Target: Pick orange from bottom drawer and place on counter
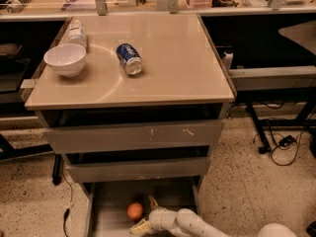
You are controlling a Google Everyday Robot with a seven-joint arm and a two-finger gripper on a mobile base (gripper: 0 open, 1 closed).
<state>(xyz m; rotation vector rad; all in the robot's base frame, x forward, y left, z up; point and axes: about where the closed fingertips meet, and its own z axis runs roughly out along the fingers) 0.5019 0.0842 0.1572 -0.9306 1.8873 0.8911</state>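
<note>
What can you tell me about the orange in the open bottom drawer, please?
The orange is a small, smooth, round, bright-orange fruit, whole as far as it shows. It rests on the plain grey floor of the pulled-out bottom drawer, roughly mid-width. The end effector sits low in the drawer just beside it, fingers open toward it; whether they touch the fruit cannot be told.

No readable text anywhere. Blue can (129, 59) on the desk (168, 73) carries white print, illegible. Bottle (77, 32) label can't be read either. Gripper (144, 215) sits low in the bottom drawer (108, 206), jaws spread, just right of the orange (135, 211).
</note>
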